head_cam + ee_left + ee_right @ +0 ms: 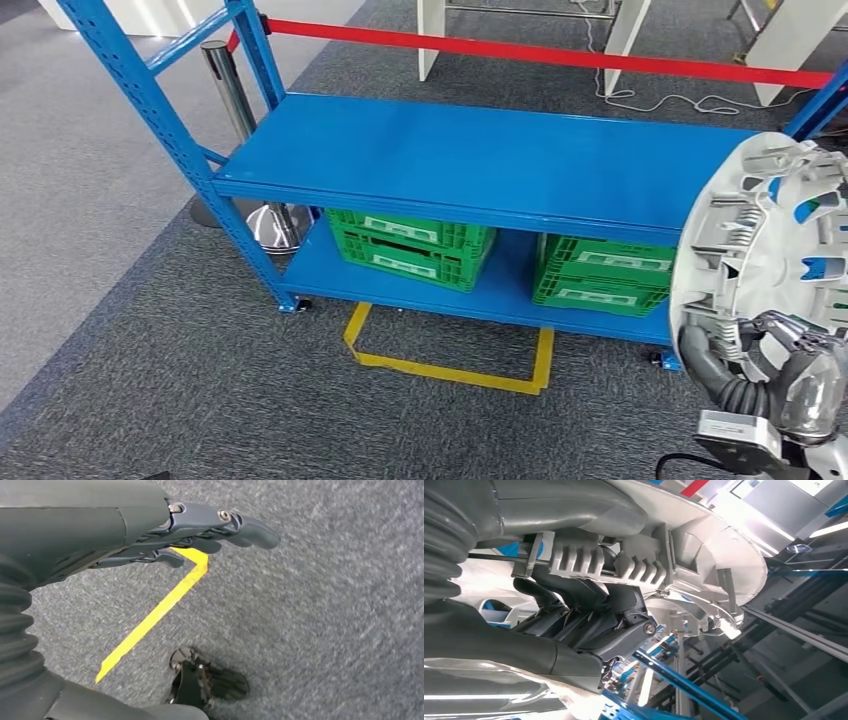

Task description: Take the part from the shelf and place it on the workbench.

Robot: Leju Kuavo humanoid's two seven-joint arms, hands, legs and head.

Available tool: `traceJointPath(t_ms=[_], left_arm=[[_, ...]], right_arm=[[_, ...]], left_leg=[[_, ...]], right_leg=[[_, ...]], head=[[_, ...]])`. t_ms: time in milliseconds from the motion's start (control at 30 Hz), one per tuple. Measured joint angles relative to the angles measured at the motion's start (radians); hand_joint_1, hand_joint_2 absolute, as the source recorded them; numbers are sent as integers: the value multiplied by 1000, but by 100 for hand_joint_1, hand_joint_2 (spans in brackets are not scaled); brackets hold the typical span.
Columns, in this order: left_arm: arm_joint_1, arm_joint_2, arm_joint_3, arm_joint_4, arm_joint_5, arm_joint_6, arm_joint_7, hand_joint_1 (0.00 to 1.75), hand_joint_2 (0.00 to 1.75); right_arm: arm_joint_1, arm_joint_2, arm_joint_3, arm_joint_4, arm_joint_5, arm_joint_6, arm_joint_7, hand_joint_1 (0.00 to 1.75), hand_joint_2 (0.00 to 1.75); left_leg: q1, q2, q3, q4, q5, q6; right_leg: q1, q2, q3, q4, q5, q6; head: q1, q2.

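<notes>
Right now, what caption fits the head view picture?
Right robot hand holds a round grey plastic wheel cover beside a blue metal shelf storing green plastic crates.

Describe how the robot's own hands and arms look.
The left hand has dark grey jointed fingers with silver screw heads, behind a smooth dark cover and black ribbed sleeve. The right hand has dark fingers, a glossy silver-grey shell, a ribbed black sleeve, a small white box at the wrist and a black cable.

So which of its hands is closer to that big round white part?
The right hand: it grips the round white part at its lower edge. The left hand hangs open over the carpet, apart from it.
</notes>
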Motion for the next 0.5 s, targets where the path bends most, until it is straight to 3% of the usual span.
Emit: traceJointPath(t_ms=[67,100,133,167,233,267,300,367,433,467,500], left_arm=[[-2,2,0,0,-1,-2,0,0,175],[-3,2,0,0,-1,-3,-1,0,175],[-3,2,0,0,-1,-4,-1,0,175],[-4,2,0,0,-1,-4,0,0,175],[-4,2,0,0,-2,-3,3,0,175],[-5,3,0,1,-3,-3,6,0,175],[-5,3,0,1,-4,-2,8,0,175],[-5,2,0,2,-7,0,11,0,175],[-4,2,0,2,-10,1,13,0,175],[-3,2,0,2,-11,1,15,0,175],[-2,3,0,2,-11,2,16,0,175]], right_arm=[[-3,0,-1,1,-11,2,-2,175,175],[-4,0,-2,2,-15,2,-3,175,175],[-5,0,-2,3,-18,2,-3,175,175],[-5,0,-2,5,-19,2,-3,175,175],[-7,0,-2,6,-20,2,-3,175,175],[-9,0,-2,6,-20,2,-4,175,175],[-10,1,-2,7,-20,2,-4,175,175],[-11,2,-3,8,-19,2,-6,175,175],[-9,3,-3,11,-16,3,-6,175,175],[-9,3,-3,12,-15,3,-6,175,175],[-10,4,-4,13,-13,5,-6,175,175]], left_leg=[[1,2,-30,2,22,2],[2,3,-46,5,34,1],[4,5,-64,8,45,-2],[7,6,-82,13,55,-6],[13,7,-120,30,73,-16],[14,7,-137,42,79,-22],[14,6,-149,55,84,-28],[12,5,-162,71,96,-37],[14,4,-168,76,102,-46],[16,3,-174,88,84,-52],[18,1,-184,117,47,-58]], right_leg=[[-5,2,-30,115,-99,10],[-8,2,-38,173,-124,15],[-10,2,-36,211,-124,20],[-13,2,-20,219,-102,25],[-21,1,62,134,-47,38],[-24,1,119,60,-43,45],[-25,2,165,-6,-54,44],[-21,2,201,-70,-82,31],[-20,0,184,-68,-76,7],[-20,-2,174,-66,-68,-4],[-21,-3,162,-66,-58,-15]], head=[[2,0],[2,0],[1,0],[2,0],[2,0],[3,0],[2,0],[2,0],[2,0],[1,0],[-1,0]])
